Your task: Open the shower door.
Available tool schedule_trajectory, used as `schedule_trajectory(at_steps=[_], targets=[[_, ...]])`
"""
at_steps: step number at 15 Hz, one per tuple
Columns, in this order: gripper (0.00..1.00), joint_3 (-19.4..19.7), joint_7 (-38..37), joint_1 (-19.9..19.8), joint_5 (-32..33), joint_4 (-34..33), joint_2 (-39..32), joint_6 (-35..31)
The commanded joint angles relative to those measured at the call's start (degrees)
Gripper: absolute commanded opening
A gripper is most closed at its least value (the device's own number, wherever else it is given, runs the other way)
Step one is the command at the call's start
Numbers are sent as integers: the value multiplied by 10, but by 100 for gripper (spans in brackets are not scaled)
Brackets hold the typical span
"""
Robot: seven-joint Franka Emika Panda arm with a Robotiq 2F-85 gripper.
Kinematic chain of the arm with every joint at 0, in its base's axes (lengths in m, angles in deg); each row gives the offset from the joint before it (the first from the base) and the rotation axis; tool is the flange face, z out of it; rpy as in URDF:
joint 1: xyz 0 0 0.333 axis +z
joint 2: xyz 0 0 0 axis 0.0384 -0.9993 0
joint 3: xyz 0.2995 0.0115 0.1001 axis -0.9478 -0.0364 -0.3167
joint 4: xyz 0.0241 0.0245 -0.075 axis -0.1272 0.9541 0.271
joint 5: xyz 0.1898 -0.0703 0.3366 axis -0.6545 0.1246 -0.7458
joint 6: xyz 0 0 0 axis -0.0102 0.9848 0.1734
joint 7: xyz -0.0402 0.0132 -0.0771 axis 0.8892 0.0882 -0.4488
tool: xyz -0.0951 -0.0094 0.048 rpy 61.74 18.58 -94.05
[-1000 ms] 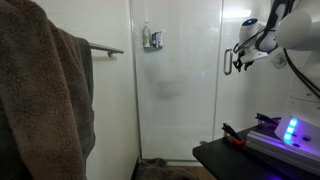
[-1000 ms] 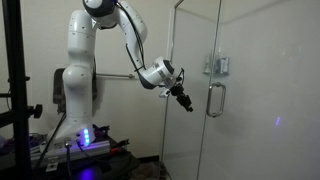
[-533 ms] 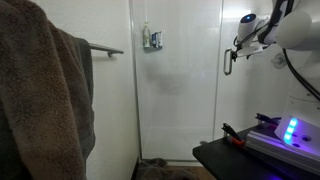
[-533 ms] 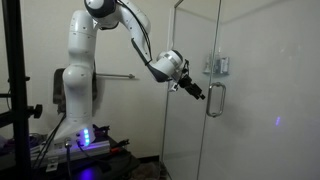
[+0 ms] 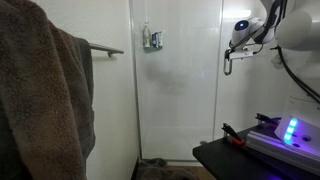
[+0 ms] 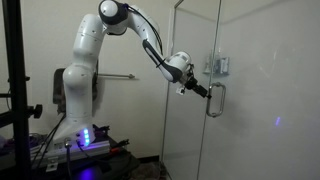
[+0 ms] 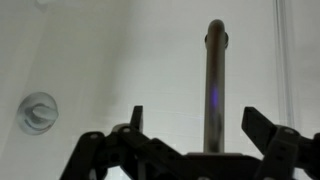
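In the wrist view we look out past the gripper (image 7: pixel 198 135). Its 2 dark fingers (image 7: pixel 135 122) stand wide apart with nothing held. The chrome handle (image 7: pixel 214 80) rises upright in the gap, nearer 1 finger than the other. We cannot tell whether it touches either. This is the only view that shows the gap. It also shows a round pale fitting (image 7: pixel 37 112) off to the side, well apart from the handle.

In an exterior view the white arm (image 6: pixel 80 60) reaches out from its base, and the gripper (image 6: pixel 203 91) sits right at the handle (image 6: pixel 214 100). The handle is near the edge of the shower door (image 6: pixel 260 110), a tall clear glass panel. The door looks shut, in line with the glass beside it.

In an exterior view a brown towel (image 5: pixel 40 100) hangs closest to the camera and fills 1 side of the frame. Beyond it a towel bar (image 5: pixel 105 48) sticks out from the white wall. A dark bench (image 5: pixel 230 155) carries a blue light (image 5: pixel 291 128). Here the handle is small but visible.
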Motion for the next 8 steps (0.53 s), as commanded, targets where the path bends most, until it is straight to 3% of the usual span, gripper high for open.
schedule_trajectory(at_steps=[1,8], targets=[[100,-3,-10,-2,16,-11,-5,1],[100,-13,2,-5,73,-84,-42,-4]])
